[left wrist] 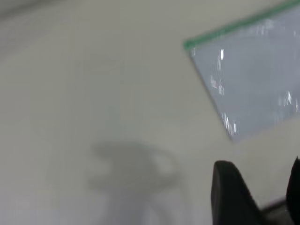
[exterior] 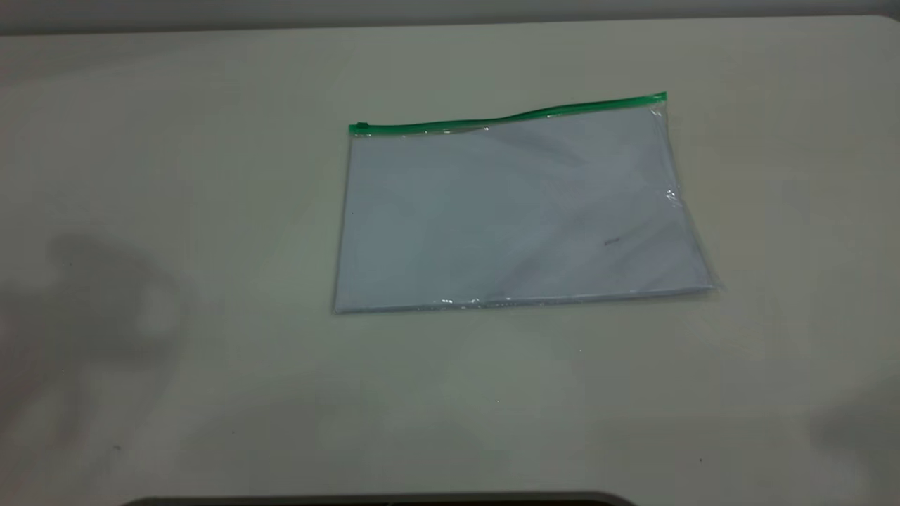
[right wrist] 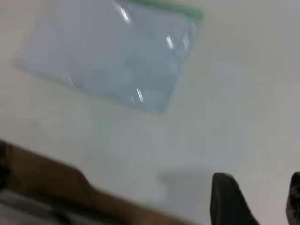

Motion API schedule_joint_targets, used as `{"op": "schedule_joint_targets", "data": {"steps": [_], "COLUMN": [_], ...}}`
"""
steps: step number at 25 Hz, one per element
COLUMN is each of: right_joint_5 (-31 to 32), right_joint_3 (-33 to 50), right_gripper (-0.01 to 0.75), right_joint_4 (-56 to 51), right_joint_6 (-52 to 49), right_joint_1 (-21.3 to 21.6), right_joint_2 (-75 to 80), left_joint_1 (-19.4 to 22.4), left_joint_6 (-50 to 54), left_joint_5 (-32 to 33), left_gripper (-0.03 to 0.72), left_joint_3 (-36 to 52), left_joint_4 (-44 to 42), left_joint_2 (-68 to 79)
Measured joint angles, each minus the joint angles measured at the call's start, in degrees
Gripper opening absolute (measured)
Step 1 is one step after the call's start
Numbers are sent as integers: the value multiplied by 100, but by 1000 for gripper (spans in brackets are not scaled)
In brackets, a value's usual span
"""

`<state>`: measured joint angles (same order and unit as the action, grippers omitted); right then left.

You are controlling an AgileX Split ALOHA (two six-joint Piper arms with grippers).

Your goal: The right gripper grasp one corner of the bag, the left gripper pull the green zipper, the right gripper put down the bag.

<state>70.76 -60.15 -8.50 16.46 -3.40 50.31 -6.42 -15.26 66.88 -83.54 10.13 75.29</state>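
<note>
Here the bag (exterior: 517, 211) lies flat on the pale tabletop (exterior: 176, 176), a little right of the middle in the exterior view, with white paper showing through its clear plastic. The green zipper (exterior: 506, 118) runs along the bag's far long edge, and its small slider tab sits at the left end of that edge. Neither arm appears in the exterior view; only soft shadows fall on the tabletop at the near left and near right.

In the left wrist view the left gripper (left wrist: 255, 192) hangs above bare tabletop, well apart from the bag's left corner, its jaws spread with a clear gap between the two dark fingers (left wrist: 227, 187). In the right wrist view the right gripper (right wrist: 255, 199) is likewise off the bag, near the tabletop's brown edge (right wrist: 47, 178), jaws apart and holding nothing.
</note>
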Motion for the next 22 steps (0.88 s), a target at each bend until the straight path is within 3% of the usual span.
{"op": "schedule_joint_targets", "data": {"steps": [4, 10, 17, 22], "right_joint_5": [-60, -694, -780, -794], "right_joint_3": [1460, 3041, 3256, 3256], "right_gripper": [344, 348, 349, 349], "right_joint_4": [254, 254, 364, 243], "right_joint_6": [-512, -826, -1044, -1049], "right_joint_1": [0, 0, 0, 0], "right_joint_2": [-712, -1405, -1483, -1509], "left_joint_1": [0, 0, 0, 0], "left_joint_6": [55, 285, 623, 783], "left_joint_5": [0, -22, -103, -246], "left_gripper": [358, 358, 383, 429], "left_joint_3": [1403, 3196, 4888, 5532], "left_joint_4": [-85, -102, -126, -308], "left_joint_2": [-701, -1836, -3191, -4313]}}
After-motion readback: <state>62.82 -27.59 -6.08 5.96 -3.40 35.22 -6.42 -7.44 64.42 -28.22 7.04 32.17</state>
